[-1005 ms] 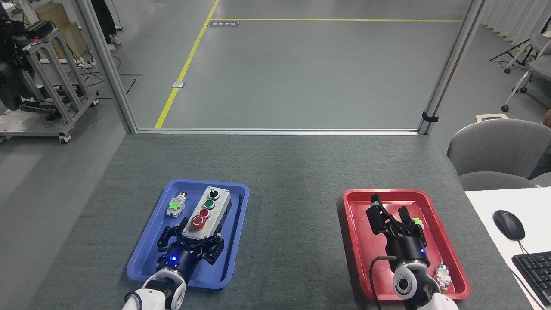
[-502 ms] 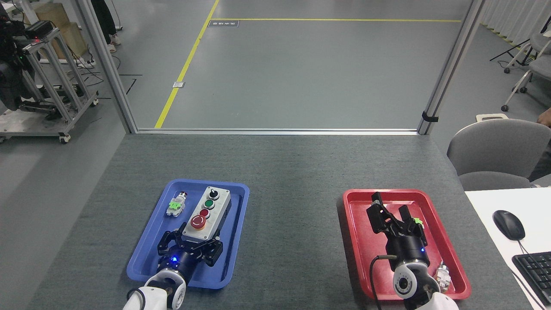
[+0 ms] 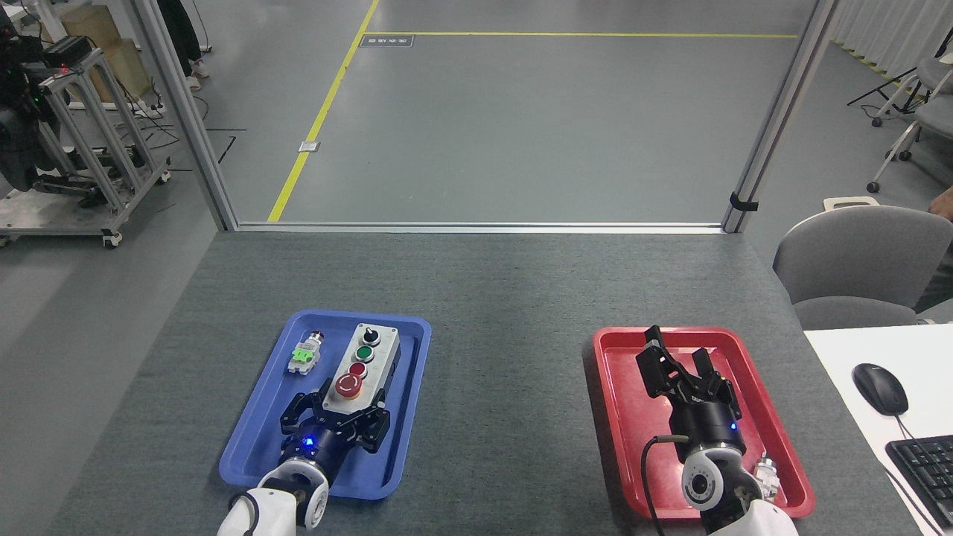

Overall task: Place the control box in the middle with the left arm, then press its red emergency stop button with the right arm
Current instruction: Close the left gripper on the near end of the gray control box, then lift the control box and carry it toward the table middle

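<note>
The light-grey control box (image 3: 364, 362) lies lengthwise in the blue tray (image 3: 260, 439), its black knob at the far end. Its red emergency stop button (image 3: 348, 385) is at the near end. My left gripper (image 3: 336, 417) is low in the tray at the box's near end. It is open, with black fingers (image 3: 295, 409) spread to either side of that end, and I cannot tell whether they touch it. My right gripper (image 3: 676, 366) hovers open over the red tray (image 3: 622, 417), holding nothing. The middle (image 3: 510, 372) is bare dark-grey tabletop between the trays.
A small silver-and-green push-button (image 3: 304, 356) lies in the blue tray left of the box. A silver part (image 3: 765, 476) sits at the red tray's near right. A grey chair (image 3: 856, 260) and a white desk with mouse (image 3: 880, 388) and keyboard (image 3: 927, 469) stand at the right.
My left gripper drew back slightly, then edged right and forward to the box's near end. My right gripper rose a little over the red tray.
</note>
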Motion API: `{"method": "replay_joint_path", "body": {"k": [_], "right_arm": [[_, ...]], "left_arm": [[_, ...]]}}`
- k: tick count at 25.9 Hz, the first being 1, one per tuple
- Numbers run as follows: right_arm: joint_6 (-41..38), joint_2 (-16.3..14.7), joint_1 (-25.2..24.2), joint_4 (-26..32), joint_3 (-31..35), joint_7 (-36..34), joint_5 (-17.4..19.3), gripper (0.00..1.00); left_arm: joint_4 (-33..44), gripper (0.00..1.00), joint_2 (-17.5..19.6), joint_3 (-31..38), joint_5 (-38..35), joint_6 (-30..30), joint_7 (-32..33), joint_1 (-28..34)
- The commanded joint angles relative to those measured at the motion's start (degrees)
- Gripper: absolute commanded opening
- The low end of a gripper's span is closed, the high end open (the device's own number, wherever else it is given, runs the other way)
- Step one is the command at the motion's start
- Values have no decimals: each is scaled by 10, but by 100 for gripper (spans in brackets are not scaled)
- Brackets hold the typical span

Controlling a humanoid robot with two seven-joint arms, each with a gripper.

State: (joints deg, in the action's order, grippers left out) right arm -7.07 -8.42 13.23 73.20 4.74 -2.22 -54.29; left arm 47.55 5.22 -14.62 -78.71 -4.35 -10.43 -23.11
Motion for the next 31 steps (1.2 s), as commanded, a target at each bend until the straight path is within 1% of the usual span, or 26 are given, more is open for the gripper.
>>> {"method": "replay_joint_path", "body": {"k": [1, 2, 3, 4, 5, 9, 14, 18, 19, 21, 24, 27, 29, 31], "right_arm": [[0, 0, 1, 0, 0, 1, 0, 100], [0, -2, 1, 0, 0, 0, 0, 100], [0, -8, 1, 0, 1, 0, 0, 100], [0, -14, 1, 1, 1, 0, 1, 100], [0, -17, 2, 0, 1, 0, 1, 100], [0, -18, 3, 1, 1, 0, 2, 100], [1, -21, 4, 0, 1, 0, 3, 100], [1, -23, 4, 1, 1, 0, 3, 100], [1, -23, 3, 1, 1, 0, 3, 100], [0, -24, 3, 1, 1, 0, 3, 100], [0, -25, 3, 1, 1, -1, 3, 100], [1, -25, 4, 1, 2, -1, 3, 100], [1, -25, 4, 1, 1, -1, 3, 100], [1, -25, 4, 1, 2, -2, 4, 100]], "left_arm": [[0, 54, 0, -1, 0, -7, 4, -1], [0, 41, 0, -2, 0, -8, 4, -1], [1, 24, 1, -8, 0, -8, 4, -1], [1, 6, 3, -15, 0, -8, 4, -1], [2, 0, 4, -19, 0, -8, 4, -1], [13, 0, 5, -17, 6, -8, 4, -2], [93, 0, 7, -13, 12, -9, 1, -4], [144, 0, -6, -19, 11, -6, 5, -2], [152, 0, -17, -22, 7, -6, 6, -1], [149, 0, -47, -44, 1, -1, 14, 0], [145, 0, -78, -92, 0, 8, 36, 0], [108, 0, -118, -150, -4, 66, 43, -7], [71, 0, -131, -185, -8, 94, 43, -23], [42, 0, -132, -214, -7, 114, 40, -28]]}}
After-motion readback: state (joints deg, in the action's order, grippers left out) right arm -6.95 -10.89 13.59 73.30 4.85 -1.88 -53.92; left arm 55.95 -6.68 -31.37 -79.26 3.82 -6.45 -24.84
